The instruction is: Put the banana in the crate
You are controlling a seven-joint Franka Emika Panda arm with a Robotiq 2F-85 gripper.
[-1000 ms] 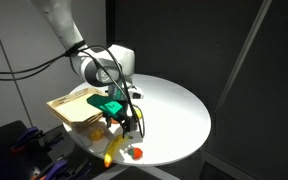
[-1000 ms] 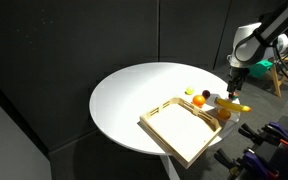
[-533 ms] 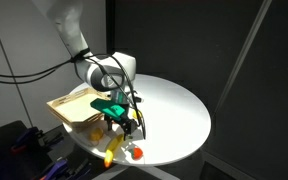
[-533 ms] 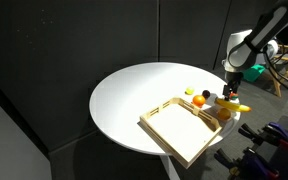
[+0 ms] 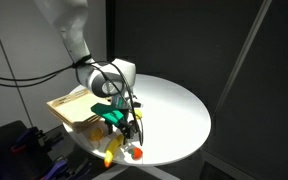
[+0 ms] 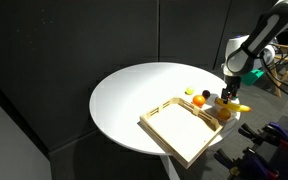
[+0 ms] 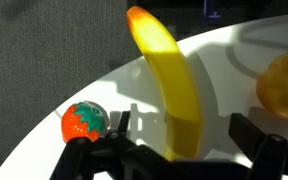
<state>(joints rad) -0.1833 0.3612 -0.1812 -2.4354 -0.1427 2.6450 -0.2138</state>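
Black curtains back a round white worktop (image 6: 134, 100). At its lower right edge in an exterior view lies the shallow light-wood crate (image 6: 179, 130). The long, curved yellow banana (image 6: 236, 107) rests on the worktop just beside it, outside its walls. The claw (image 7: 179, 125) hangs low over the banana, jaws spread wide on either side of the fruit with gaps showing, gripping nothing. In the wrist view a small red-and-green strawberry-like toy (image 7: 84, 120) sits lower left of the banana, and a round orange-yellow fruit (image 7: 284, 85) sits at the right edge.
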